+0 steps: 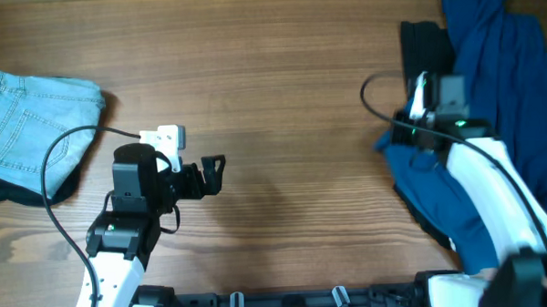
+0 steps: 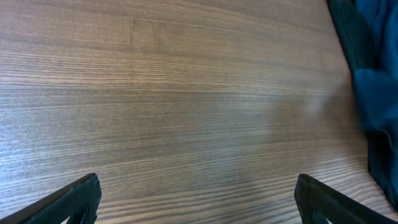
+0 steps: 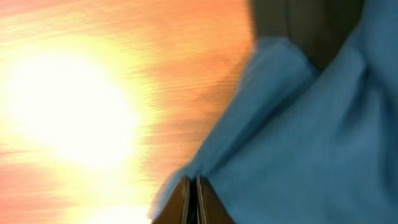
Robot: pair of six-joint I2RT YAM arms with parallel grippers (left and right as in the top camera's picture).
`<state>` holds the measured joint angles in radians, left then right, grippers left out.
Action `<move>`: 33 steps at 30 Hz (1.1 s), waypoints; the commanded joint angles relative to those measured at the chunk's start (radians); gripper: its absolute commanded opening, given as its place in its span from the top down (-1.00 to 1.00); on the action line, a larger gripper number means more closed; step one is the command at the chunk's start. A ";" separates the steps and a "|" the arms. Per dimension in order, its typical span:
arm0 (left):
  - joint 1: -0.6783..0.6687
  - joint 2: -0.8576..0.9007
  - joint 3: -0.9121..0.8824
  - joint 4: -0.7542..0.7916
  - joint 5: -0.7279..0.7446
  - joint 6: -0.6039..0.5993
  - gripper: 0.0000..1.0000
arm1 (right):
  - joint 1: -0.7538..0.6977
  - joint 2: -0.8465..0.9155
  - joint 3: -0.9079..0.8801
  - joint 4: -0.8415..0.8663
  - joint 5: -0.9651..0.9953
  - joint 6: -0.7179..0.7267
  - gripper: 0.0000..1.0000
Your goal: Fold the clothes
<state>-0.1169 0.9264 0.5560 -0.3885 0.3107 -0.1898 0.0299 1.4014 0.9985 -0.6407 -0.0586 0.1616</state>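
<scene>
Shirt (image 1: 513, 81), deep blue and crumpled, lies in a long heap on the robot's right side of the tabletop (image 1: 280, 71). Its long axis runs from close to the robot's base out toward the far edge. A black garment (image 1: 425, 43) shows from under the shirt's far left corner.

The right gripper (image 1: 399, 138) sits at the shirt's left edge, about halfway along the heap, its jaws closed flat together. In the right wrist view a fold of blue cloth runs right down to the fingertips (image 3: 186, 196), so the jaws appear to pinch that edge. Glare and blur in that view hide how deep the bite is.

The left gripper (image 1: 212, 169) hovers over bare wood well apart from the shirt, jaws wide open and holding nothing. They point across the tabletop at the shirt, whose edge shows at the far right of the left wrist view. A denim piece (image 1: 30, 116) lies beyond the left gripper, on the side away from the shirt.

The right arm is plainly the nearer one. From the pinched edge, open tabletop lies to the shirt's left. Pulling the cloth that way, across the heap's long axis, looks like the way to spread it for folding.
</scene>
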 commanded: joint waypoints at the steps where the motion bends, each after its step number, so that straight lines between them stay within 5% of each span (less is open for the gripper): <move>1: -0.002 0.003 0.020 0.004 -0.012 -0.005 -1.00 | 0.132 -0.126 0.175 -0.093 -0.212 -0.076 0.92; 6: -0.002 0.003 0.020 0.004 -0.012 -0.005 -1.00 | 0.480 -0.098 0.180 -0.021 -0.296 0.003 0.91; 10: -0.002 0.003 0.020 0.004 -0.012 -0.005 -1.00 | 0.681 0.097 0.179 0.280 -0.158 0.106 0.90; 12: -0.002 0.003 0.020 0.004 -0.012 -0.006 -1.00 | 0.702 0.203 0.179 0.463 -0.158 0.100 0.73; 13: -0.002 0.003 0.020 0.005 -0.011 -0.006 -1.00 | 0.698 0.252 0.180 0.547 -0.152 0.101 -0.06; 16: -0.002 0.003 0.020 0.002 0.012 -0.006 -1.00 | 0.657 0.258 0.180 0.555 -0.068 0.109 -1.00; 18: -0.002 0.003 0.020 0.004 0.056 -0.008 -1.00 | 0.599 0.195 0.180 0.425 0.055 0.170 -0.99; 24: -0.079 0.146 0.020 0.066 0.158 -0.372 -1.00 | 0.392 -0.092 0.180 -0.077 0.217 0.256 -1.00; 28: -0.211 0.377 0.020 0.173 0.157 -0.692 -1.00 | 0.335 -0.143 0.180 -0.223 0.218 0.288 -0.99; 33: -0.351 0.636 0.020 0.365 0.154 -0.848 -0.97 | 0.328 -0.143 0.180 -0.272 0.217 0.319 -0.99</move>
<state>-0.4103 1.4517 0.5606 -0.1123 0.4511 -0.9020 0.3588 1.2640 1.1732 -0.9039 0.1394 0.4492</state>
